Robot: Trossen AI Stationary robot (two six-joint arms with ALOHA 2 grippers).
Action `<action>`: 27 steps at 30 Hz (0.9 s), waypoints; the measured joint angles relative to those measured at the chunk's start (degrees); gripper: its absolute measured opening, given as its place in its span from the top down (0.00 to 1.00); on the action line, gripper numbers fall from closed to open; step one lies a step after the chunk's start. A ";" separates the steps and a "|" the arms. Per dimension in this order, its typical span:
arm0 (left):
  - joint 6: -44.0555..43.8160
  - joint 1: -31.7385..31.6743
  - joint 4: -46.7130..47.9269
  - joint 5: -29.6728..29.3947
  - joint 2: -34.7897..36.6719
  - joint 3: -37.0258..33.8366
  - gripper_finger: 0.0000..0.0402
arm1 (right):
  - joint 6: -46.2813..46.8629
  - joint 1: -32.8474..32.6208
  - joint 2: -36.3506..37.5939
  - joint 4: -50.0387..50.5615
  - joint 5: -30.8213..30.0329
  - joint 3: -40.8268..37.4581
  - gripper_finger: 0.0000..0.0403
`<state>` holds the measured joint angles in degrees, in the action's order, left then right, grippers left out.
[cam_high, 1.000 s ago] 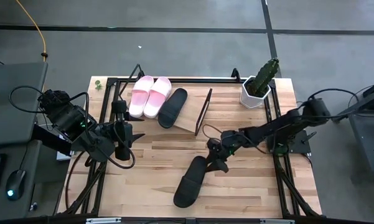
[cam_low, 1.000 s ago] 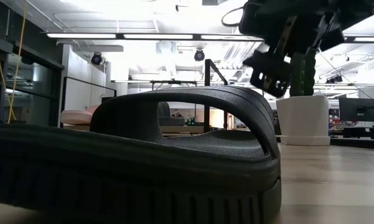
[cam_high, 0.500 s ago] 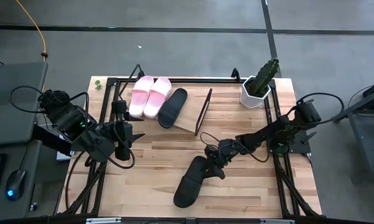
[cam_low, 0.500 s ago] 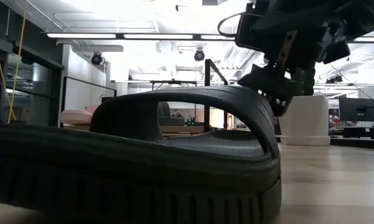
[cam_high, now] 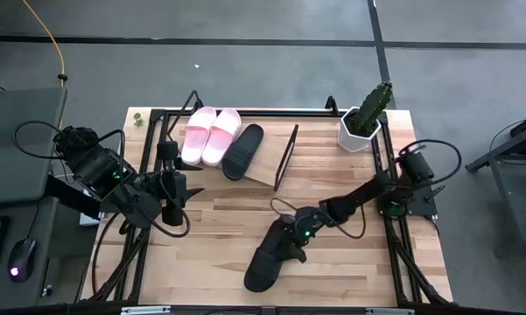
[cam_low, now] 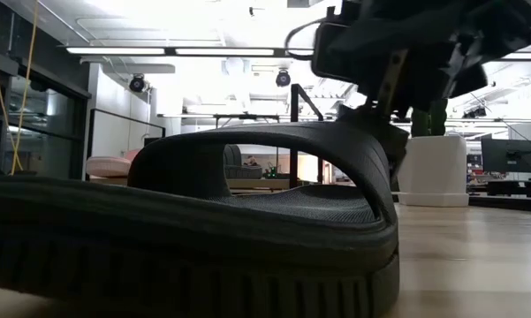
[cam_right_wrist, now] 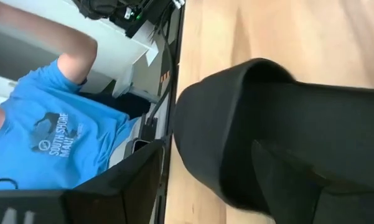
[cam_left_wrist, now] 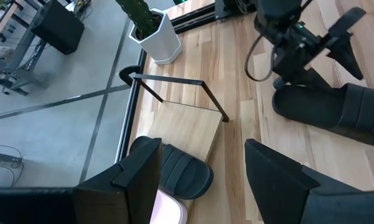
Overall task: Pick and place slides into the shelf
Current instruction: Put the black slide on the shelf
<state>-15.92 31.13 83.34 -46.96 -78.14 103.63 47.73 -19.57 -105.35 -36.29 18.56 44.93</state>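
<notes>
**Right arm closing in on the last black slide**

Moving down and toward the near edge since the earlier frames, my right gripper is now sitting over the strap end of the loose black slide; a second ago it was hanging higher, off the heel. Its fingers are standing wide apart and holding nothing yet. In the right wrist view the strap is filling the gap between the two fingers, and in the low view the gripper is pressing right up against the top of the strap arch.

I am keeping the left gripper parked over the table's left side, fingers apart, empty.

Three slides are already lying on the shelf: the two pink slides side by side and a black one just beside them. One slot is remaining at the shelf's right end.

Handling, as I am judging it: the slide is looking like moulded foam or rubber, light, springy, with a ribbed footbed, not fragile. The sole is too broad for these fingers, so I am reckoning on the strap as the hold: one finger under the arch, one over. It will likely flex and let the heel droop when lifted.

A person in a blue shirt is showing beyond the table.
</notes>
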 joint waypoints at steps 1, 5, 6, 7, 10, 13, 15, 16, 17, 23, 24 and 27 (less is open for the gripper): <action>0.00 0.00 0.01 0.01 -0.01 0.00 0.48 | -0.14 0.00 -0.73 -0.01 0.75 0.75 0.41; 0.00 -0.01 -0.01 0.02 -0.01 0.00 0.48 | -1.42 0.00 -1.86 0.14 1.54 2.59 0.41; 0.00 -0.01 -0.03 0.00 -0.01 0.00 0.48 | -1.57 0.00 -1.86 0.33 1.49 2.67 0.41; 0.00 0.01 -0.03 0.00 -0.01 0.00 0.48 | -1.57 0.00 -1.88 0.52 1.38 2.69 0.41; 0.00 -0.01 -0.04 0.00 0.00 0.00 0.48 | -1.58 0.02 -1.91 1.11 0.87 2.67 0.41; 0.00 0.01 -0.07 0.00 -0.01 0.00 0.48 | -1.29 -0.19 -1.91 2.89 -0.76 2.66 0.41; 0.00 0.01 -0.11 0.02 -0.01 0.00 0.48 | -1.23 -0.43 -1.91 3.57 -1.45 2.65 0.41; -0.02 -0.01 -0.13 0.00 -0.01 0.00 0.48 | -1.22 -0.55 -1.91 3.56 -1.66 2.65 0.41; -0.04 0.01 -0.14 0.01 -0.01 0.00 0.48 | -1.22 -0.70 -1.91 3.57 -1.84 2.65 0.41; -0.42 0.01 -0.14 0.00 -0.01 0.00 0.48 | -1.17 -1.45 -1.91 3.51 -3.45 2.65 0.41; -0.42 0.01 -0.13 0.02 -0.01 0.00 0.48 | -1.16 -1.50 -1.91 3.51 -3.64 2.65 0.41; -0.42 0.01 -0.14 0.02 0.01 0.00 0.48 | -1.17 -1.71 -1.91 3.49 -3.85 2.65 0.41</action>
<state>-16.34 31.14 83.20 -46.94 -78.13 103.63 46.56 -21.29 -107.26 -32.80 14.71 47.57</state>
